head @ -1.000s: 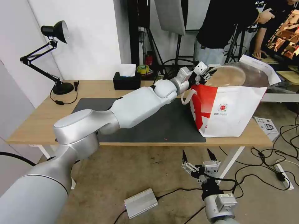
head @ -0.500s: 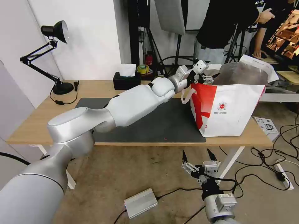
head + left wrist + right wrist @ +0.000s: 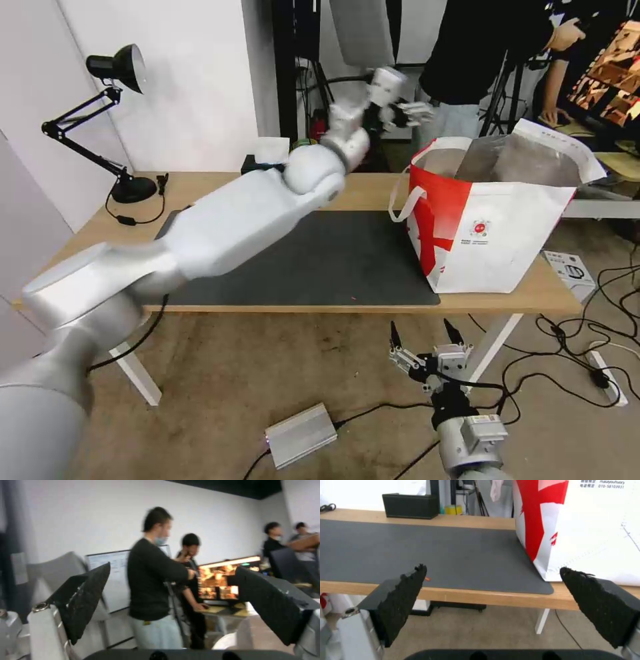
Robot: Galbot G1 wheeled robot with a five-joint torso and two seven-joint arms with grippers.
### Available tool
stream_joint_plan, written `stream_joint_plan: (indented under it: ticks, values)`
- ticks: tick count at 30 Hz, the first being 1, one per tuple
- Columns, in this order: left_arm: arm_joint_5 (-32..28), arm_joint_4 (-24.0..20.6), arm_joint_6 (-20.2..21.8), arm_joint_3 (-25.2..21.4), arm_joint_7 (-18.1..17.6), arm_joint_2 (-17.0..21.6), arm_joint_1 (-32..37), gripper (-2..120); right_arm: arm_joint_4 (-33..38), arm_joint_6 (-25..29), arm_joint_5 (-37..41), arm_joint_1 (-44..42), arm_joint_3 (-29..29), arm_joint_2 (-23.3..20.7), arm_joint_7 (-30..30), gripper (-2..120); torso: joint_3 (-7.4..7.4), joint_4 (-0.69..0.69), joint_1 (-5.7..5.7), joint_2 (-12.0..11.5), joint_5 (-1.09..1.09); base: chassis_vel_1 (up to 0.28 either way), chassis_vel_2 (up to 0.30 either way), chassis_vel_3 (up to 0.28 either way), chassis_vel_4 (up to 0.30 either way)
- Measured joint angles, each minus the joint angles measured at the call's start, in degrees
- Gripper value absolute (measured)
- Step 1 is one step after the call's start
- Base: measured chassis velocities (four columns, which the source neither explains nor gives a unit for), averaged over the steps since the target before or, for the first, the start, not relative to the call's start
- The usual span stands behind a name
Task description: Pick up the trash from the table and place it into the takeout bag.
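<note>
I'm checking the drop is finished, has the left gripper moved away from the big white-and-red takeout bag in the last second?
Yes. The left gripper, open and empty, has risen from the rim of the white-and-red takeout bag and now sits above and left of it. The bag stayed on the light-wood table.

— Is this somebody's office?

— More a robot lab or studio. Look: cables [image 3: 587, 347] trailing over bare floor, a power strip [image 3: 608, 379], light stands [image 3: 501, 100] behind the table [image 3: 93, 247].

— And that desk lamp [image 3: 113, 67]?

— Office touch, yes. But the monitor [image 3: 610, 73] glowing at the side says workspace.
</note>
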Motion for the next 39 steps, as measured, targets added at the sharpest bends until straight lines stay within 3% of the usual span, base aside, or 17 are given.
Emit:
stream_joint_plan:
  ticks: [1, 4, 6, 8, 10, 11, 13, 14, 16, 17, 20, 21, 24, 26, 28, 30, 39]
  values:
    - [0.00, 0.00, 0.00, 0.00, 0.00, 0.00, 0.00, 100, 0.00, 0.00, 0.00, 0.00, 0.00, 0.00, 0.00, 100, 0.00, 0.00, 0.00, 0.00, 0.00, 0.000, 0.000, 0.000, 0.000]
    - [1.76, -8.87, 0.52, -5.79, -2.83, 8.52, 8.33, 100, 0.00, 0.00, 0.00, -0.01, 0.00, 0.00, 0.01, 100, 0.00, 0.01, 0.00, 0.00, -0.01, 0.000, 0.000, 0.000, 0.000]
    - [1.97, -9.64, 0.56, -6.47, -2.89, 9.29, 9.32, 100, 0.00, 0.00, 0.00, 0.00, 0.00, 0.00, 0.00, 100, 0.00, 0.02, 0.00, 0.00, -0.01, 0.000, 0.000, 0.000, 0.000]
    - [4.20, -15.97, 0.64, -12.37, -3.60, 15.00, 17.76, 100, 0.00, 0.00, 0.00, 0.00, 0.00, 0.00, 0.00, 100, 0.01, 0.04, 0.00, -0.02, -0.06, 0.000, 0.000, 0.000, 0.000]
    - [7.20, -22.74, 0.49, -21.23, -4.56, 18.86, 28.52, 100, 0.00, 0.00, 0.01, 0.00, 0.00, 0.00, 0.00, 100, -0.01, 0.01, -0.01, 0.00, 0.06, 0.000, 0.000, 0.000, 0.000]
    - [7.20, -22.74, 0.49, -21.23, -4.56, 18.86, 28.52, 100, 0.00, 0.00, 0.01, 0.00, 0.00, 0.00, 0.00, 100, -0.01, 0.01, -0.01, 0.00, 0.06, 0.000, 0.000, 0.000, 0.000]
    - [10.82, -27.30, 0.38, -29.45, -5.08, 20.17, 39.76, 100, 0.00, 0.00, 0.01, -0.01, 0.01, -0.01, 0.03, 100, 0.00, 0.00, 0.00, -0.01, -0.06, 0.000, 0.000, 0.000, 0.000]
    - [13.52, -30.39, -0.25, -35.29, -5.53, 20.15, 48.04, 100, 0.00, 0.00, 0.00, -0.01, 0.00, 0.00, 0.02, 100, -0.01, 0.00, -0.02, -0.01, 0.03, 0.000, 0.000, 0.000, 0.000]
    - [14.26, -31.17, -0.35, -36.66, -5.63, 20.01, 50.30, 100, 0.00, 0.00, 0.00, -0.01, 0.01, 0.00, 0.01, 100, 0.00, 0.02, -0.02, -0.01, 0.04, 0.000, 0.000, 0.000, 0.000]
    - [17.47, -34.31, -0.98, -41.97, -6.41, 18.63, 59.21, 100, 0.00, 0.00, 0.00, -0.01, 0.01, 0.00, 0.01, 100, 0.00, 0.02, -0.01, -0.01, -0.05, 0.000, 0.000, 0.000, 0.000]
    - [23.53, -38.13, -2.22, -49.52, -6.71, 13.66, 71.40, 100, 0.00, 0.00, 0.01, -0.01, -0.01, 0.00, 0.01, 100, 0.00, -0.01, -0.02, -0.01, 0.03, 0.000, 0.000, 0.000, 0.000]
    - [23.53, -38.13, -2.22, -49.52, -6.71, 13.66, 71.40, 100, 0.00, 0.00, 0.01, -0.01, -0.01, 0.00, 0.01, 100, 0.00, -0.01, -0.02, -0.01, 0.03, 0.000, 0.000, 0.000, 0.000]
    - [30.24, -39.82, -4.20, -53.69, -6.53, 6.58, 82.44, 100, 0.00, 0.00, 0.00, 0.00, -0.01, 0.00, 0.00, 100, 0.00, 0.02, -0.01, -0.01, 0.02, 0.000, 0.000, 0.000, 0.000]
    - [30.83, -39.92, -4.42, -53.87, -6.52, 5.98, 83.21, 100, 0.00, 0.00, 0.00, -0.01, 0.00, 0.00, 0.00, 100, 0.00, 0.02, -0.01, -0.01, 0.02, 0.000, 0.000, 0.000, 0.000]
    - [36.69, -40.63, -6.69, -55.13, -5.97, -0.10, 89.62, 100, 0.00, 0.00, 0.00, -0.01, -0.01, 0.00, 0.01, 100, 0.00, 0.00, -0.02, 0.00, 0.02, 0.000, 0.000, 0.000, 0.000]
    - [39.06, -40.76, -7.70, -55.61, -5.28, -2.65, 92.58, 100, 0.00, 0.00, 0.00, -0.01, 0.00, 0.00, 0.01, 100, 0.00, 0.00, -0.01, -0.01, 0.03, 0.000, 0.000, 0.000, 0.000]
    - [46.62, -39.16, -12.59, -55.63, -4.76, -9.89, 101.18, 100, 0.00, 0.00, 0.00, -0.01, -0.01, 0.00, 0.01, 100, 0.01, -0.01, 0.00, 0.00, 0.03, 0.000, 0.000, 0.000, 0.000]
